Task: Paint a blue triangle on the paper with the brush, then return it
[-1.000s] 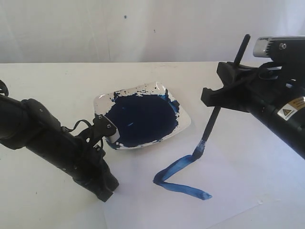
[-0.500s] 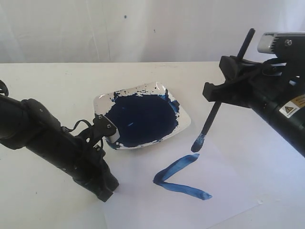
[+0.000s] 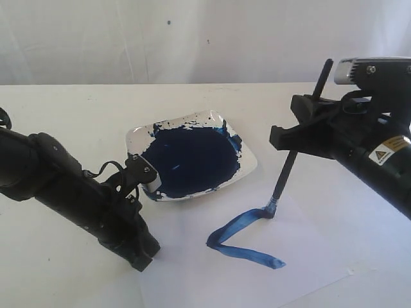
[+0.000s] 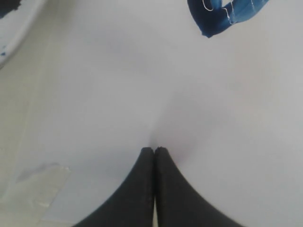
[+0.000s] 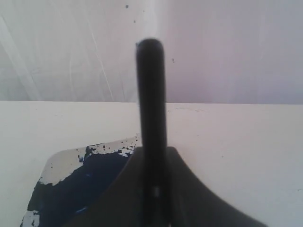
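The right tool (image 3: pixel 290 136) was clamped on the brush (image 3: pixel 283 172), its bristles touching the unfinished blue triangle (image 3: pixel 239 239) on the paper (image 3: pixel 314 250) toward the table's near edge; the left tool (image 4: pixel 155 151) was together at the paper's left edge.

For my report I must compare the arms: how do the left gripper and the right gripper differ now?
The left gripper is shut and empty; the right gripper is shut on the brush. The left one sits low by the paper; the right one is raised above it. Both are black.
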Motion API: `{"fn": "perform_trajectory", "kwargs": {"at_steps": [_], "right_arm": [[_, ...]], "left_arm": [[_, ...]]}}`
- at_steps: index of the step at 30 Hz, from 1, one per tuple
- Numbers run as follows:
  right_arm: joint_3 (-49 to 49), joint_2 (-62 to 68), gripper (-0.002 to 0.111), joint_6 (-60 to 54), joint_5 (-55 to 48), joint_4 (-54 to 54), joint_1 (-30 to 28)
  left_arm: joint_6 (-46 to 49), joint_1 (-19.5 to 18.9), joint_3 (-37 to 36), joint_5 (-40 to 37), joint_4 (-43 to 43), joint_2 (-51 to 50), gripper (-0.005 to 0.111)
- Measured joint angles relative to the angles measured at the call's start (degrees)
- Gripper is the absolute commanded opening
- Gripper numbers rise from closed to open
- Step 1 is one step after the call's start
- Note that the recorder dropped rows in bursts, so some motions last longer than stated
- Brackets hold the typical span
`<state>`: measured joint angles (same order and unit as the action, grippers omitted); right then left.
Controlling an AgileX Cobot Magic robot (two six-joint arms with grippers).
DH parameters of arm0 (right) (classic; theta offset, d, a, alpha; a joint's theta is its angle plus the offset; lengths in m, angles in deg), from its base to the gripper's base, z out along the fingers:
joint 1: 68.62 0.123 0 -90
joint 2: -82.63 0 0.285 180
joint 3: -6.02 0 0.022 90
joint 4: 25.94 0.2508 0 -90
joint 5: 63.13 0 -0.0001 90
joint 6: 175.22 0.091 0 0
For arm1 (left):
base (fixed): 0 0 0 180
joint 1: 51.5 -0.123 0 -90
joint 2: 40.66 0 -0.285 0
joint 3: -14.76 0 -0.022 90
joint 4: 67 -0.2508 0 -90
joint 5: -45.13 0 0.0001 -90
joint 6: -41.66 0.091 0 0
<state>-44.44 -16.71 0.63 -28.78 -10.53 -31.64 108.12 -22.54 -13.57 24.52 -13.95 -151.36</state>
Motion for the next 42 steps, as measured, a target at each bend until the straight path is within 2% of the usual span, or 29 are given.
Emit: {"fn": "perform_trajectory", "kwargs": {"at_steps": [9, 42], "right_arm": [[0.0, -5.93, 0.0, 0.0, -11.55, 1.59, 0.0], [0.0, -16.03, 0.0, -4.03, -29.23, 2.79, 0.0]], "left_arm": [[0.0, 0.0, 0.0, 0.0, 0.0, 0.0, 0.0], [0.0, 0.0, 0.0, 0.0, 0.0, 0.0, 0.0]]}}
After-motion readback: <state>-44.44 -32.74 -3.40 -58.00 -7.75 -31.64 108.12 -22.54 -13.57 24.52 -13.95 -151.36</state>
